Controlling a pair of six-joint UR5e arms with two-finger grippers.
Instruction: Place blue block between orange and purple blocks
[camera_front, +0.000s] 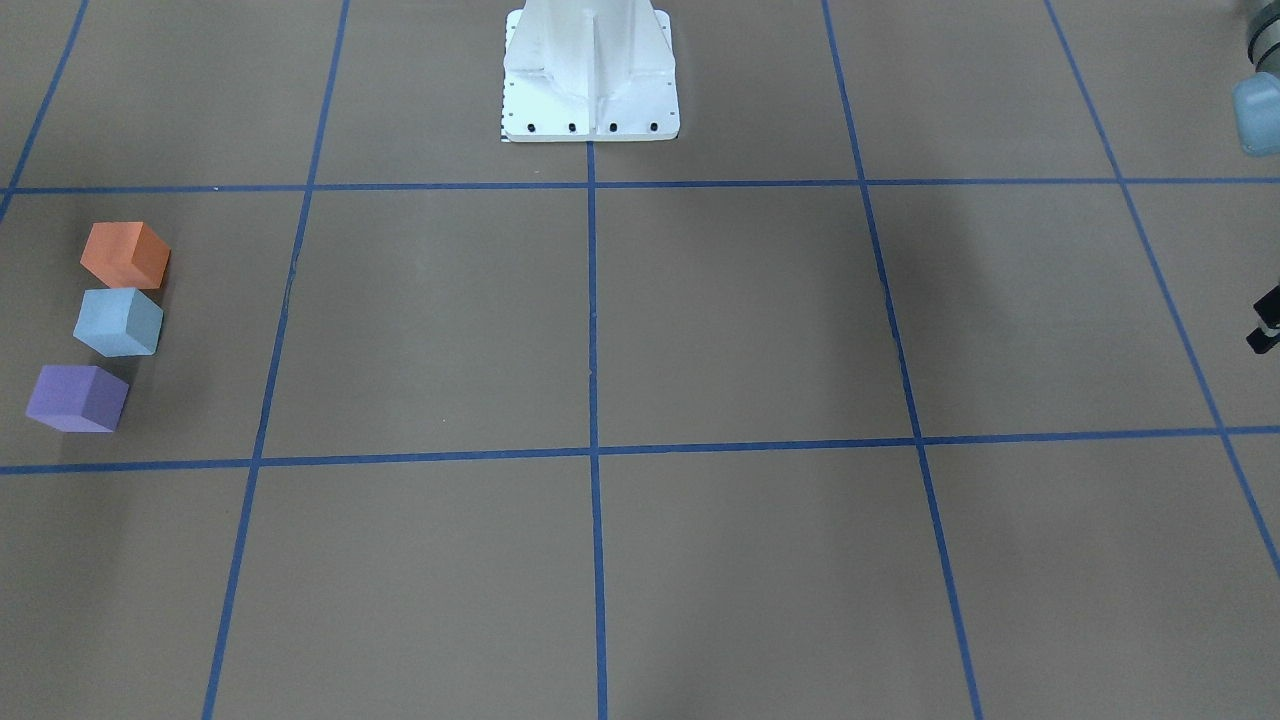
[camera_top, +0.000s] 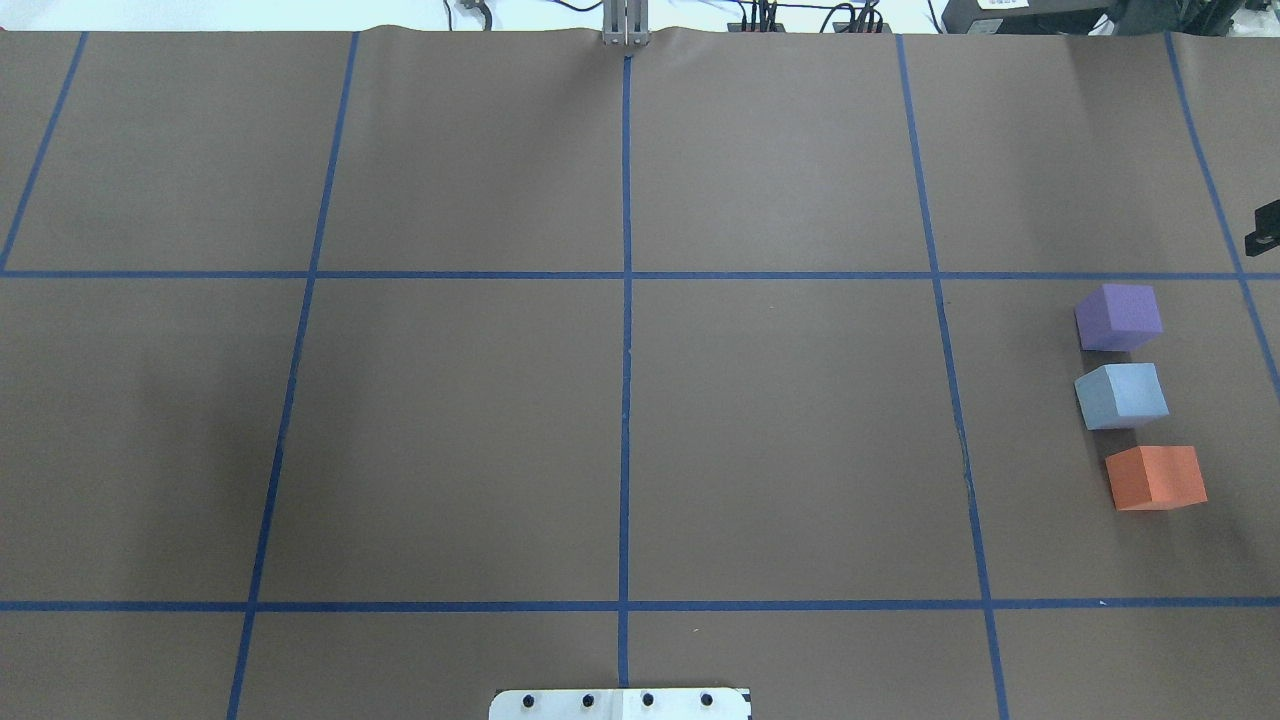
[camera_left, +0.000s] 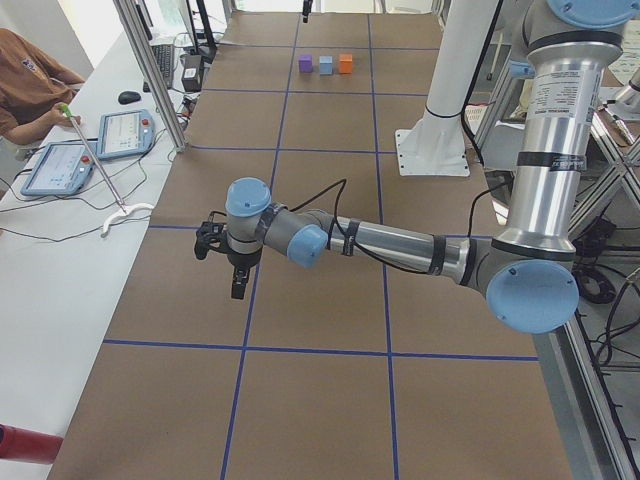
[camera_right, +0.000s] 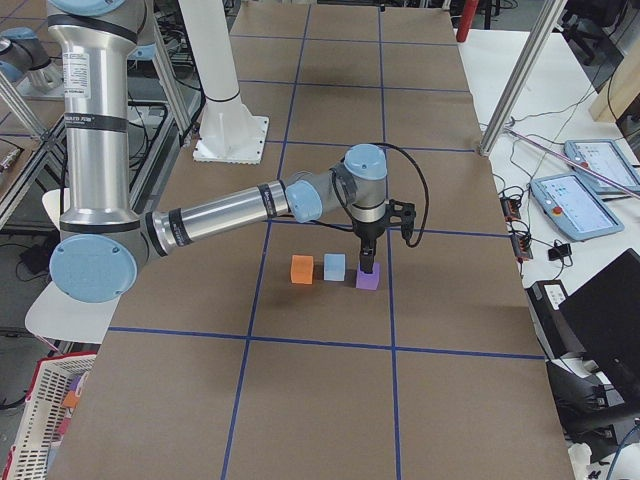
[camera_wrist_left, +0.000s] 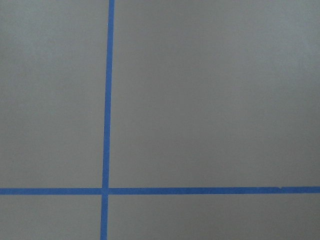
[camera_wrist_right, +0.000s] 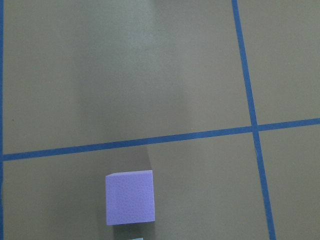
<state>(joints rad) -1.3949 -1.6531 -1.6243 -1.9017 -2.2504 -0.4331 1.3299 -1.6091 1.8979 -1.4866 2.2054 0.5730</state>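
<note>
Three cubes lie in a row on the brown table: orange block (camera_front: 125, 255), blue block (camera_front: 118, 322) in the middle, purple block (camera_front: 78, 398). The overhead view has them at the right: purple block (camera_top: 1118, 315), blue block (camera_top: 1122, 395), orange block (camera_top: 1155, 477). My right gripper (camera_right: 368, 266) hangs just beyond the purple block (camera_right: 367, 280), touching nothing I can see; only a black tip (camera_top: 1262, 230) reaches the overhead view. The right wrist view looks down on the purple block (camera_wrist_right: 130, 197). My left gripper (camera_left: 238, 292) hovers over bare table, far from the cubes. I cannot tell either gripper's state.
The white robot pedestal (camera_front: 590, 80) stands at the table's robot side. Blue tape lines (camera_top: 626, 300) divide the brown surface into squares. A person (camera_left: 30, 85) sits at a side bench with tablets (camera_left: 125, 132). Metal frame posts (camera_right: 515, 85) rise at the table's edge.
</note>
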